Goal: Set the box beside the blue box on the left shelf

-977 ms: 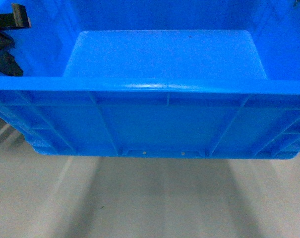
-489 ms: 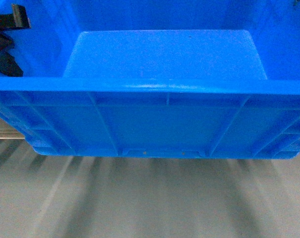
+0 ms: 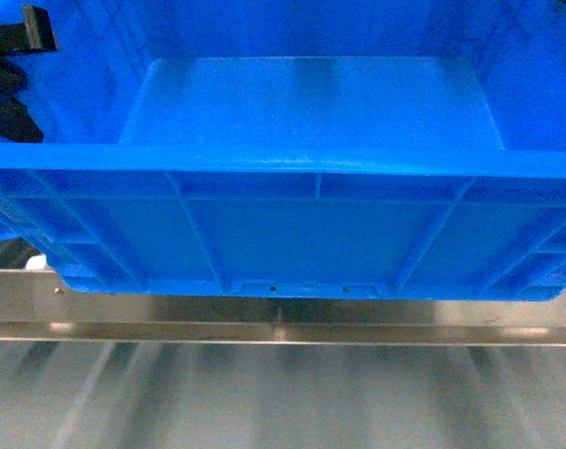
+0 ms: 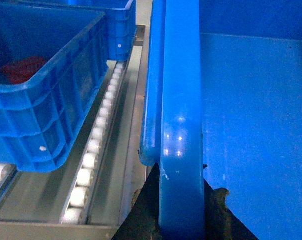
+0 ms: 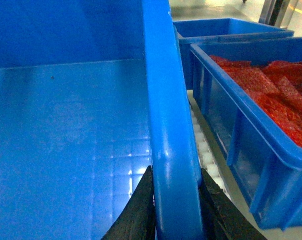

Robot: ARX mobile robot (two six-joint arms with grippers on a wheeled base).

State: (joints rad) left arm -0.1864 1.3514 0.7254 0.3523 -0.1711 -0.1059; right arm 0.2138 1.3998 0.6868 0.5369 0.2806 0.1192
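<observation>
Below box [image 3: 292, 224], steel lip [image 3: 283, 313] of left shelf [image 4: 103, 150].

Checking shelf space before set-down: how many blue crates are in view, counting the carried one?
5: the carried crate; two left of it, near and far; two right of it, near and far. Others may be hidden.

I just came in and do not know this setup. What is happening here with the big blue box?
The robot carries the empty blue box with both arms: the left gripper and the right gripper each clamp a side rim. The box hangs over the shelf's steel front lip. On the roller tracks stand other blue boxes, two on the left, two on the right, the near ones with red contents.
</observation>
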